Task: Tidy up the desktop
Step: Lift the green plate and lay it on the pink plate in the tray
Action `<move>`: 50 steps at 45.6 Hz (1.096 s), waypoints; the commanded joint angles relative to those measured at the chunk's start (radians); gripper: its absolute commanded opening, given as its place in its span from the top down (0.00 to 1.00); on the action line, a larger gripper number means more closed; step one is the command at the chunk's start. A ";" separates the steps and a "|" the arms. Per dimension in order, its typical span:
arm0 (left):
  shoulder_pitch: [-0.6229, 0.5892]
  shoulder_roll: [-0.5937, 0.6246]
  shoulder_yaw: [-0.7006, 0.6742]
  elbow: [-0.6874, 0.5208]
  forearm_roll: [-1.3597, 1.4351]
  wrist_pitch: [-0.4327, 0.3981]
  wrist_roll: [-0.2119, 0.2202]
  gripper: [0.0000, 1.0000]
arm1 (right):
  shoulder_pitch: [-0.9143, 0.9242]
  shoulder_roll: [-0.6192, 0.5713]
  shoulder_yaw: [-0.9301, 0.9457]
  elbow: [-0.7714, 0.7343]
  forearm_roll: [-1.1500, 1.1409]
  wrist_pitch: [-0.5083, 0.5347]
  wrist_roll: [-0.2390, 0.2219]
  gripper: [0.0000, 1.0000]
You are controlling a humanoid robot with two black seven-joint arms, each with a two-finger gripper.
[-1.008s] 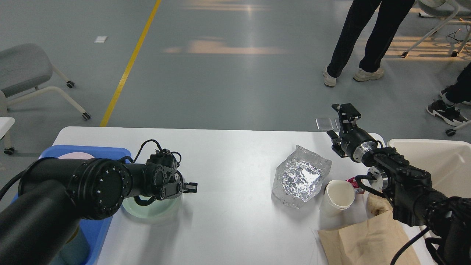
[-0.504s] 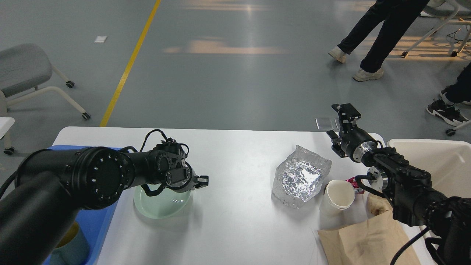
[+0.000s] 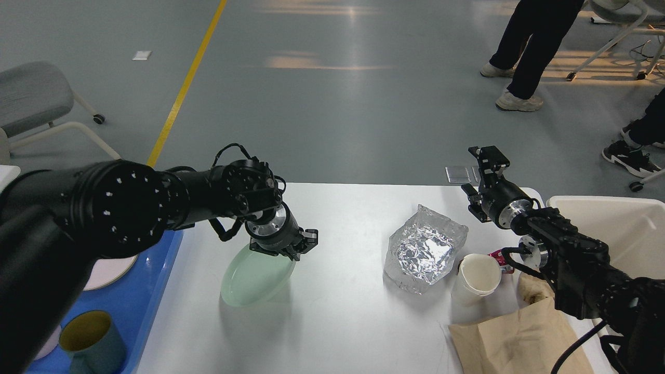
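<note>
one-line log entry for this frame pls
left gripper: shut on pale green plate, tilted over white desktop | right gripper: open, raised, idle

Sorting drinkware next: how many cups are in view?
2: a white paper cup on the white desktop beside the foil bag; a teal, yellow-lined mug in the blue tray. Others may be hidden.

Desktop (image 3: 343, 317) centre free; foil bag (image 3: 425, 249), cup (image 3: 477, 278) crowd right.
</note>
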 commanded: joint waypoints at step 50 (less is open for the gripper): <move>-0.144 0.339 0.362 -0.101 0.010 -0.004 0.001 1.00 | 0.000 0.000 0.000 0.000 0.000 0.000 0.001 0.00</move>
